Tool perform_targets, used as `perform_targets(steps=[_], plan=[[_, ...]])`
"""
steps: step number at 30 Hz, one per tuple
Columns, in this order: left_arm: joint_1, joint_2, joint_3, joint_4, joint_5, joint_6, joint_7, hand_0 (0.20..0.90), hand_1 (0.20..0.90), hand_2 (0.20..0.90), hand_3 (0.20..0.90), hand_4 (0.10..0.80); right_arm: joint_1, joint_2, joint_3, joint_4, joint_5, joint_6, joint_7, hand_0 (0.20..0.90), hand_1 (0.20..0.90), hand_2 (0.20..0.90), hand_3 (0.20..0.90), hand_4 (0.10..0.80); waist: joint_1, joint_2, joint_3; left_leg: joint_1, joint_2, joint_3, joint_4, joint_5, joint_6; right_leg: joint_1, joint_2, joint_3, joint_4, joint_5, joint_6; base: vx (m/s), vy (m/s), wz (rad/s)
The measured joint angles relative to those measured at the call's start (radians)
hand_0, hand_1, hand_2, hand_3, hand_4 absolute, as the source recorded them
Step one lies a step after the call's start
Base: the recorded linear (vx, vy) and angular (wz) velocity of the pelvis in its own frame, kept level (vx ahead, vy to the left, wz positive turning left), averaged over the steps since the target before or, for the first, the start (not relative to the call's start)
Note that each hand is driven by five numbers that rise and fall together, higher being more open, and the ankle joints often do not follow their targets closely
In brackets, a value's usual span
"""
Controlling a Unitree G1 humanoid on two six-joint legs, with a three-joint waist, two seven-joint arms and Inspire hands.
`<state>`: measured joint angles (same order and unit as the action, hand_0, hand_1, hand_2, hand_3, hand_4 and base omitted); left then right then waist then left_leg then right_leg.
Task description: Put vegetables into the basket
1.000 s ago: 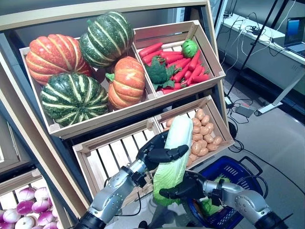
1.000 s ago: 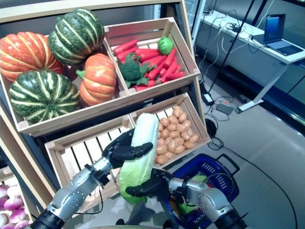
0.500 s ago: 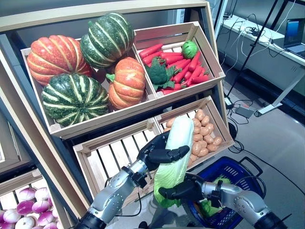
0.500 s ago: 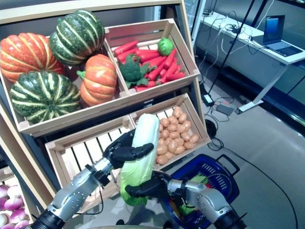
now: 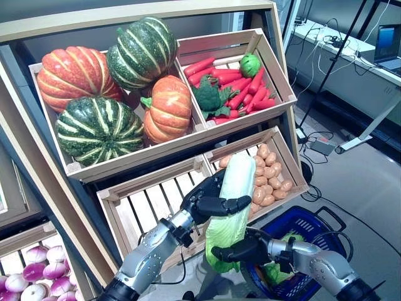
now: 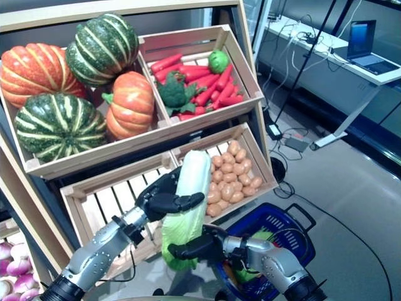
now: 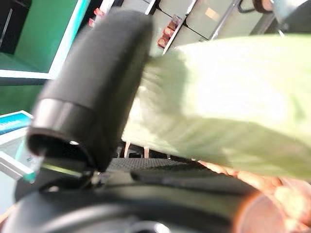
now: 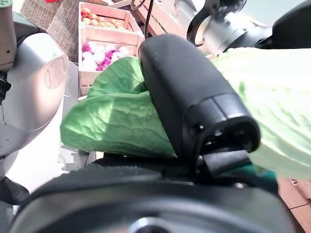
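Note:
A long pale-green napa cabbage (image 5: 229, 204) stands nearly upright in the air in front of the lower crates. My left hand (image 5: 203, 202) is curled round its middle, thumb across the front (image 7: 92, 92). My right hand (image 5: 237, 249) grips its leafy lower end (image 8: 116, 116) from the right, with the thumb (image 8: 194, 102) over the leaves. The blue basket (image 5: 307, 229) sits on the floor at the lower right, just past the right hand, with green vegetables (image 5: 274, 271) inside it.
A slanted wooden shelf holds crates: pumpkins (image 5: 94, 94), carrots with broccoli (image 5: 229, 81), potatoes (image 5: 269, 179), and an empty slatted crate (image 5: 147, 207). Purple-white onions (image 5: 31, 282) lie at the lower left. A desk with a laptop (image 5: 388, 44) stands at the far right.
The cabbage and both hands have barely moved. The right hand has just closed on it, while the left hand is opening.

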<state>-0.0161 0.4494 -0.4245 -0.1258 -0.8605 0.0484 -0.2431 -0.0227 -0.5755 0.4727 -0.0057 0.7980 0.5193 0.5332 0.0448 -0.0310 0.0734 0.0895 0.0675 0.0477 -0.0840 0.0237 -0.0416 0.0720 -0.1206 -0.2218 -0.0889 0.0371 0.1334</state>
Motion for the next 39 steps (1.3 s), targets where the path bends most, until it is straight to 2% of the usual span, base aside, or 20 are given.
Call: perform_targets(steps=[13, 17, 21, 23, 28, 32, 39], plan=[[0.000, -0.001, 0.000, 0.000, 0.001, 0.000, 0.000, 0.900, 0.900, 0.900, 0.900, 0.800, 0.016, 0.004, 0.000, 0.000, 0.040, -0.003, -0.011, 0.300, 0.300, 0.300, 0.300, 0.400, 0.000, 0.011, -0.008, 0.000, 0.000, 0.000, 0.000, 0.000, 0.000, 0.000, 0.001, 0.000, 0.000, 0.000, 0.000, 0.000, 0.000, 0.00], [0.001, 0.000, 0.015, 0.000, 0.003, -0.001, 0.005, 0.900, 0.900, 0.900, 0.900, 0.800, 0.049, 0.006, -0.036, 0.002, 0.118, -0.042, -0.066, 0.300, 0.300, 0.300, 0.300, 0.400, 0.001, 0.011, -0.008, -0.001, 0.000, 0.000, 0.000, 0.000, 0.000, 0.000, 0.001, 0.000, 0.000, 0.000, 0.000, 0.000, 0.000, 0.00], [0.014, 0.000, 0.085, 0.000, 0.020, -0.012, 0.023, 0.900, 0.900, 0.900, 0.900, 0.800, 0.090, 0.027, -0.134, 0.002, 0.167, -0.112, -0.112, 0.300, 0.300, 0.300, 0.300, 0.400, 0.000, 0.011, -0.008, -0.002, 0.001, 0.000, 0.000, 0.000, 0.000, -0.001, 0.001, 0.000, 0.000, 0.000, 0.000, -0.008, 0.002, 0.00], [0.042, -0.004, 0.169, 0.000, 0.023, -0.022, 0.029, 0.900, 0.900, 0.900, 0.900, 0.800, 0.134, 0.069, -0.238, 0.008, 0.216, -0.157, -0.139, 0.300, 0.300, 0.300, 0.300, 0.400, -0.002, 0.011, -0.008, -0.005, 0.001, 0.000, 0.000, 0.000, 0.000, -0.005, 0.001, 0.001, 0.000, 0.000, 0.000, 0.000, 0.000, 0.00], [0.108, -0.004, 0.331, 0.000, 0.024, -0.045, 0.040, 0.900, 0.900, 0.900, 0.900, 0.800, 0.178, 0.139, -0.394, 0.049, 0.312, -0.245, -0.218, 0.300, 0.300, 0.300, 0.300, 0.400, -0.002, 0.012, -0.008, -0.011, 0.001, -0.001, 0.000, 0.000, 0.000, -0.011, 0.001, -0.001, 0.000, -0.001, 0.000, 0.000, 0.000, 0.00], [0.150, -0.010, 0.370, 0.001, 0.023, -0.047, 0.040, 0.900, 0.900, 0.900, 0.900, 0.800, 0.192, 0.177, -0.434, 0.092, 0.350, -0.302, -0.262, 0.300, 0.300, 0.300, 0.300, 0.400, 0.001, 0.012, -0.008, -0.018, 0.001, -0.004, 0.000, 0.000, 0.000, -0.016, 0.001, -0.002, 0.000, -0.001, 0.000, 0.000, 0.000, 0.00], [0.168, -0.045, 0.369, 0.015, 0.020, -0.056, 0.052, 0.900, 0.900, 0.900, 0.900, 0.800, 0.190, 0.254, -0.467, 0.166, 0.436, -0.414, -0.325, 0.300, 0.300, 0.300, 0.300, 0.400, 0.001, 0.013, -0.007, -0.049, 0.001, -0.008, 0.000, 0.006, -0.001, -0.045, 0.002, -0.006, 0.000, 0.000, -0.001, -0.051, -0.024, 0.02]])
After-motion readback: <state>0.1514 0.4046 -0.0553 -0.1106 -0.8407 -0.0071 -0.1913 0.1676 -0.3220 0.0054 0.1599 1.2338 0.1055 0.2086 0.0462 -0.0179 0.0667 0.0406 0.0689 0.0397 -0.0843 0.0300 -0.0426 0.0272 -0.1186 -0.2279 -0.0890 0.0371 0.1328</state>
